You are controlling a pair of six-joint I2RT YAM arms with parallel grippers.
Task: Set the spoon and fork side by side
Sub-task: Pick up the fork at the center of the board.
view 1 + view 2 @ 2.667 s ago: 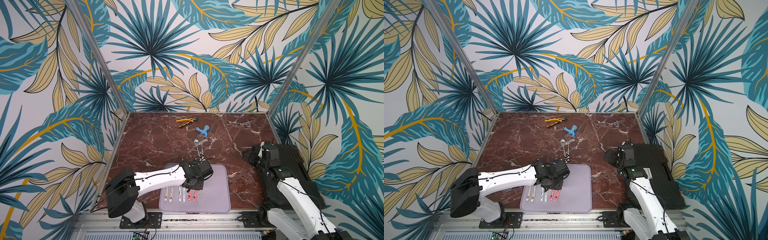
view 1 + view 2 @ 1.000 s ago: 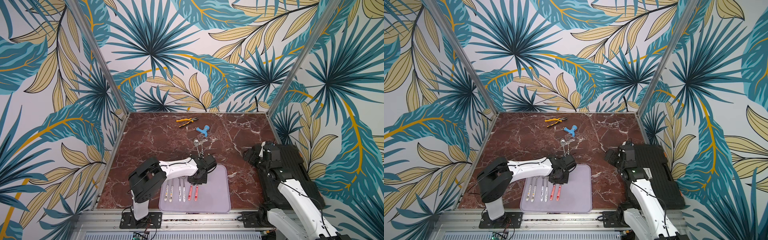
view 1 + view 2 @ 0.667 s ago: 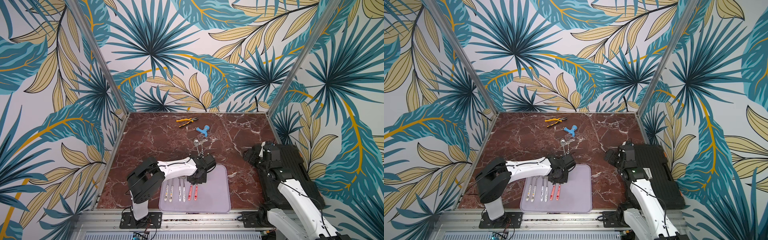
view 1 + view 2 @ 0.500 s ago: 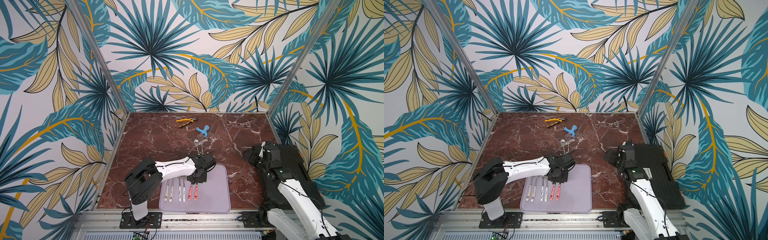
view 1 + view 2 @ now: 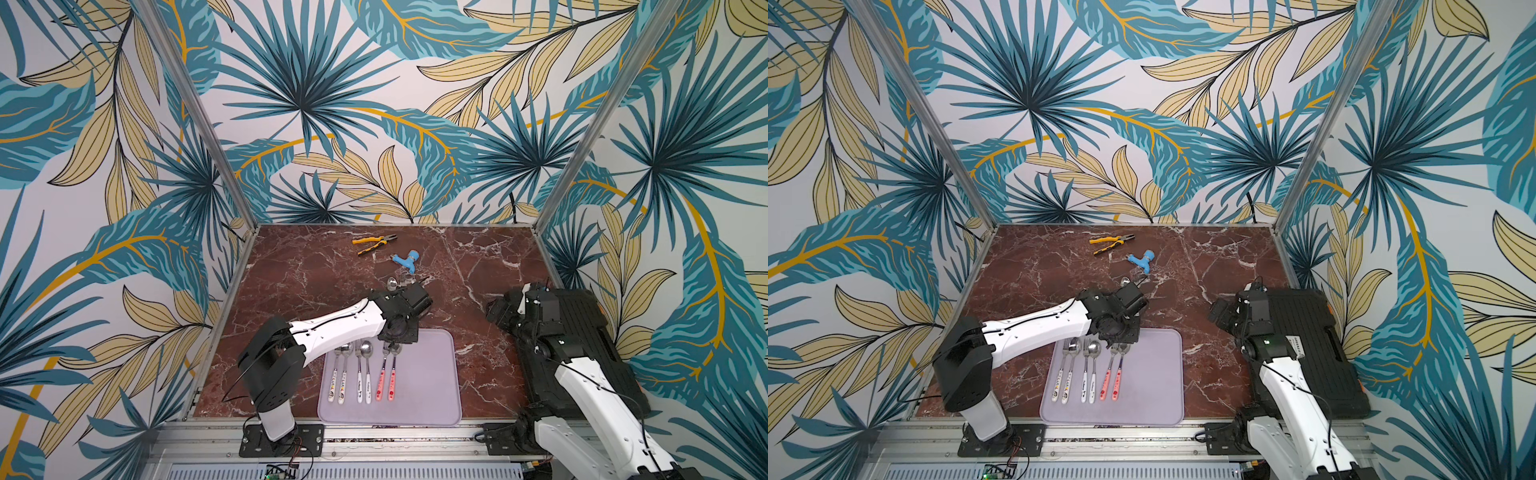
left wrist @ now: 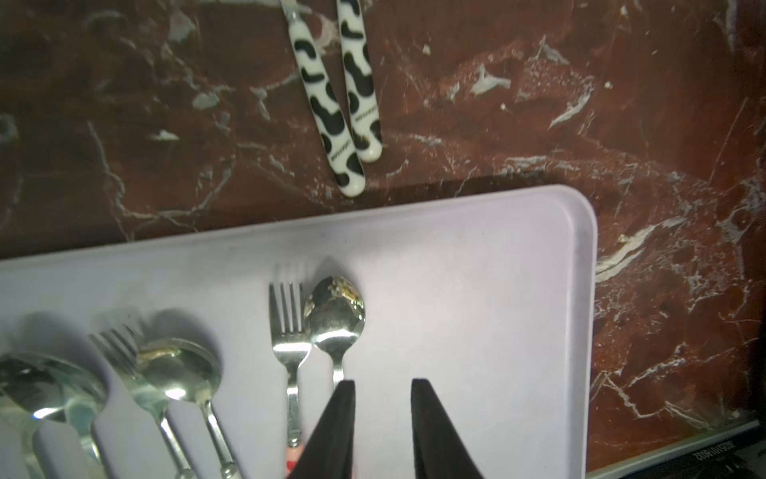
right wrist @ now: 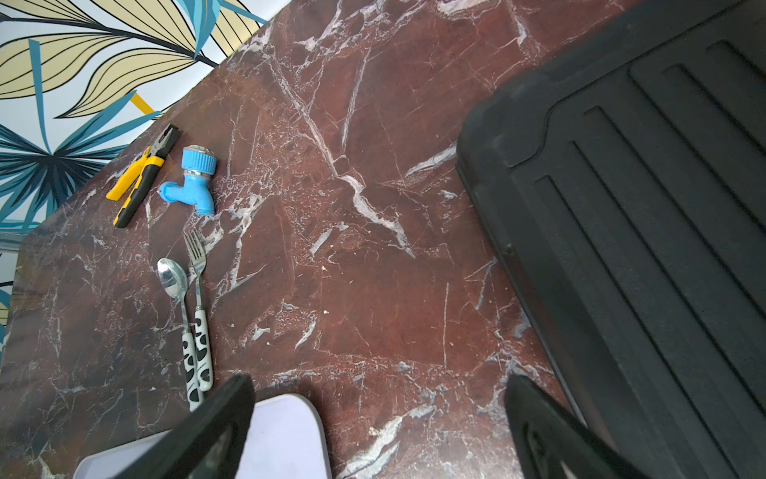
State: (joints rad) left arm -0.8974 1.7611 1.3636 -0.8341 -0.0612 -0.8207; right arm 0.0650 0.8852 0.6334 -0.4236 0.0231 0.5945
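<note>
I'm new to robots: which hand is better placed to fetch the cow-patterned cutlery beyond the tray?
The left hand, probably: open, it hovers over the tray near that cutlery; the right hand sits farther off.

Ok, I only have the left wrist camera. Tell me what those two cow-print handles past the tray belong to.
Observer: A spoon and a fork, side by side on the table, heads pointing away from the tray.
Operator: Report the right arm.
Observer: The right gripper hangs open over the table next to the black case, holding nothing.
Operator: Name anything else out there.
Observer: Yellow pliers and a blue tap lie beyond the cow-print pair, farther from the tray.
</note>
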